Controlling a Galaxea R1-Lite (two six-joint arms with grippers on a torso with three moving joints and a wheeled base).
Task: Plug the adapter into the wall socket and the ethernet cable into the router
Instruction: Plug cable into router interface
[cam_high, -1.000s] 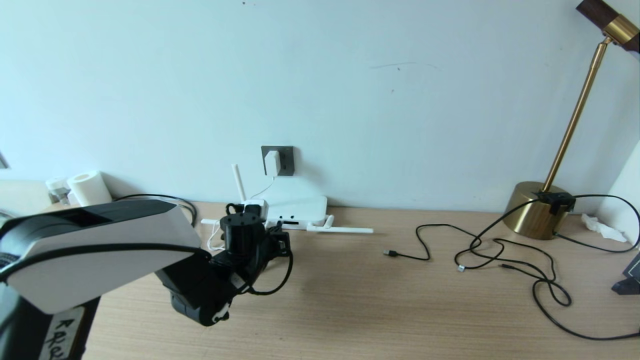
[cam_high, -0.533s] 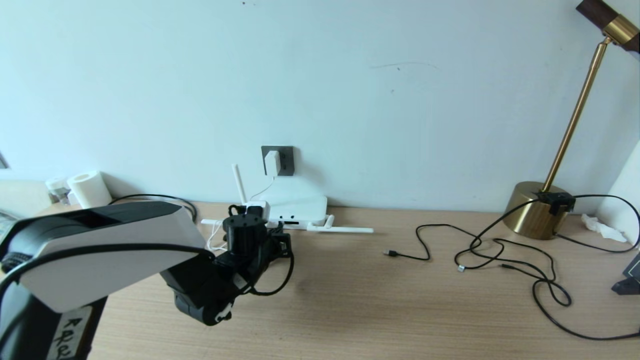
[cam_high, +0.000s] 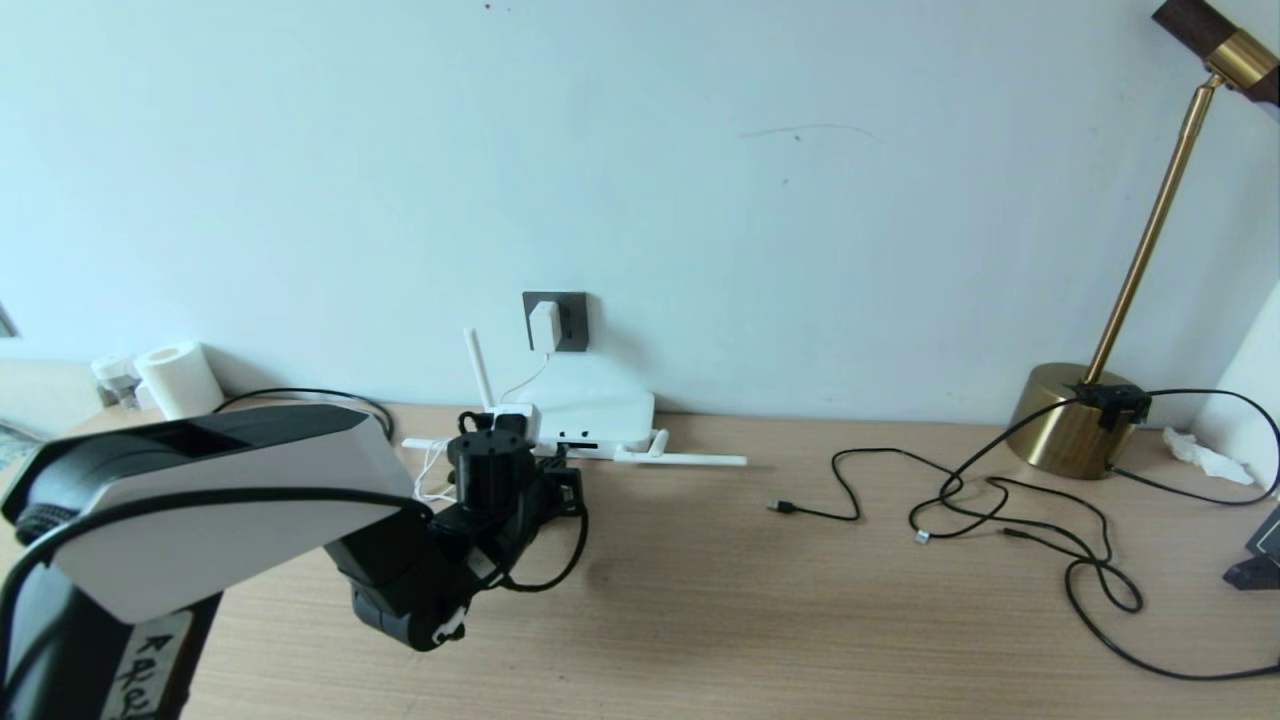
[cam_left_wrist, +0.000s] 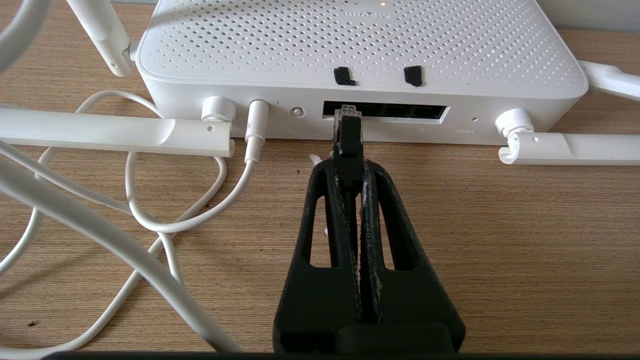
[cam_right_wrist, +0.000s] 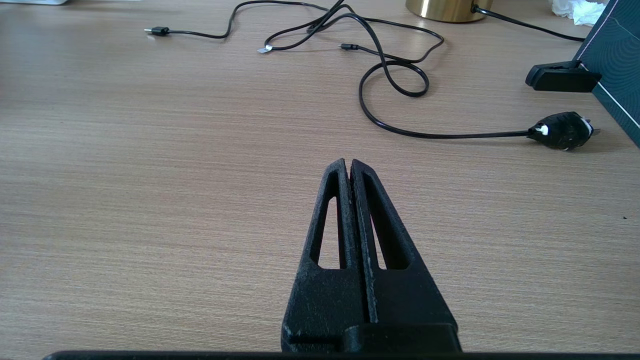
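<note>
- The left tool (cam_left_wrist: 348, 165), two matte black skeletal fingers with triangular cut-outs, was pinched tight on the ethernet cable (cam_left_wrist: 346, 131), gripping its black connector just behind the clear plastic tip.
- That clear tip sat right at the mouth of the dark slot-shaped port strip on the router (cam_left_wrist: 360, 45); whether it was fully seated could not be told.
- Directly ahead of the tool, the router was a flat white box with rounded corners and a finely perforated top, lying on the wood-grain bench (cam_left_wrist: 500, 240).
- To either side of the tool, smooth white stick antennas lay level along the bench; a thin white cord (cam_left_wrist: 150, 220) looped beside it and ran into a round jack near the ports.
- Beyond the router, on the pale wall, the small white cube adapter (cam_high: 544, 326) sat in the dark grey wall socket (cam_high: 570, 322).
- The right tool (cam_right_wrist: 348, 167), same black fingers pressed together on nothing, hung over bare bench well apart, with thin black cords (cam_right_wrist: 390, 75) lying ahead of it.
</note>
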